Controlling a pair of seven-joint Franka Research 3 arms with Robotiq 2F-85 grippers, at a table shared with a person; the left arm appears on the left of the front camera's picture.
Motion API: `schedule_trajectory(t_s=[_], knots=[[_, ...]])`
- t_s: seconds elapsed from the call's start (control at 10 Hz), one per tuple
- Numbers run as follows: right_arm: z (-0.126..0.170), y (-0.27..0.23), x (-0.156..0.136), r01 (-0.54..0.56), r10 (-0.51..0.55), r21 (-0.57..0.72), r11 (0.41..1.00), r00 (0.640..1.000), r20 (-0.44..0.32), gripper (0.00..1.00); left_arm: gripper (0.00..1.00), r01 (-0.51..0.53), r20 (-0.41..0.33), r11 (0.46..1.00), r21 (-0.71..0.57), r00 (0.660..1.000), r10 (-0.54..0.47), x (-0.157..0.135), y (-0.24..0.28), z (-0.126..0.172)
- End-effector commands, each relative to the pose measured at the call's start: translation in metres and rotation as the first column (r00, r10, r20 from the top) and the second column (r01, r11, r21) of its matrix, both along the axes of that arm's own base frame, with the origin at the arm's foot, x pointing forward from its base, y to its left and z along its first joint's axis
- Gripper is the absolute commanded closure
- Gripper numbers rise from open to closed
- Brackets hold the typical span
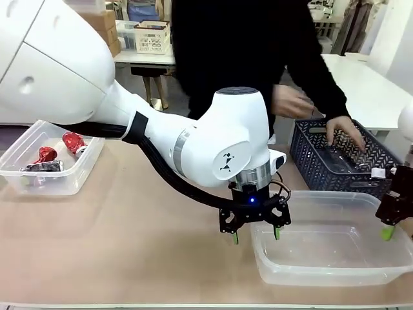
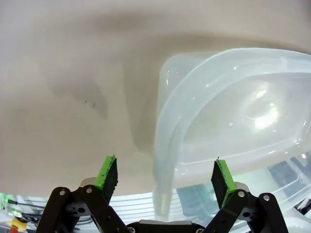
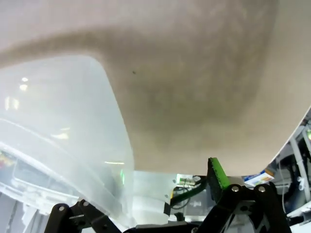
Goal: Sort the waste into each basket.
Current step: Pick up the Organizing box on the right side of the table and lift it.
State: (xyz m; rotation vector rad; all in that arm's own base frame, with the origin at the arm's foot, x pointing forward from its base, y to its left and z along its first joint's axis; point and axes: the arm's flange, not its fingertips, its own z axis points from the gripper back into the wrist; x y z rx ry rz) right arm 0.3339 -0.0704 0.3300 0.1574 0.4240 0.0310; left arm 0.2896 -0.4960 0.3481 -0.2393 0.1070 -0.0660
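A clear tub (image 1: 77,175) at the far left holds red foil pieces (image 1: 72,141) and one dark piece (image 1: 44,166). A second clear tub (image 1: 322,248) stands empty at the front right. My left gripper (image 1: 255,234) hangs open over this tub's left rim, one green pad outside and one inside. In the left wrist view the tub wall (image 2: 163,194) runs between the spread fingers of the left gripper (image 2: 165,174). My right gripper (image 1: 390,227) is open at the tub's right end. In its wrist view one pad (image 3: 217,174) shows and the other finger is behind the tub wall (image 3: 116,145).
A dark blue lattice basket (image 1: 310,155) stands behind the right tub. A person's hand (image 1: 345,129) reaches into it, and clear plastic glints there; I cannot make out labels. The person's other hand (image 1: 290,102) hovers above. Bare tabletop (image 1: 142,239) lies between the tubs.
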Motion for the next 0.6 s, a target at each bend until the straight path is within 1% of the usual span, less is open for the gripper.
schedule_trajectory(t_s=[0.0, 0.1, 0.2, 0.3, 0.4, 0.5], knots=[[-0.0495, 0.0307, -0.1117, -0.014, 0.013, 0.010, 1.000, 0.998, 0.059, 0.00, 0.00, -0.014, 0.008, 0.999, 0.035, 1.000, 0.014, 0.0034, -0.0109, 0.0046], [-0.0494, 0.0315, -0.1119, -0.009, 0.009, 0.005, 1.000, 0.998, 0.064, 0.00, 0.02, -0.007, 0.003, 1.000, 0.030, 1.000, 0.007, 0.0041, -0.0099, 0.0048], [-0.0483, 0.0313, -0.1111, -0.002, 0.002, -0.004, 1.000, 0.996, 0.088, 0.33, 0.53, -0.011, 0.011, 1.000, 0.027, 1.000, 0.010, 0.0046, -0.0092, 0.0053], [-0.0459, 0.0313, -0.1123, 0.004, -0.005, 0.010, 1.000, 0.994, 0.106, 0.58, 0.61, -0.006, 0.013, 0.999, 0.032, 1.000, 0.005, 0.0040, -0.0090, 0.0055], [-0.0436, 0.0314, -0.1123, 0.013, -0.015, 0.013, 1.000, 0.993, 0.118, 0.92, 1.00, 0.000, 0.015, 0.999, 0.034, 1.000, 0.000, 0.0031, -0.0089, 0.0055], [-0.0429, 0.0315, -0.1125, 0.021, -0.022, 0.013, 1.000, 0.992, 0.120, 1.00, 1.00, 0.004, 0.015, 0.999, 0.037, 1.000, -0.004, 0.0025, -0.0088, 0.0058]])
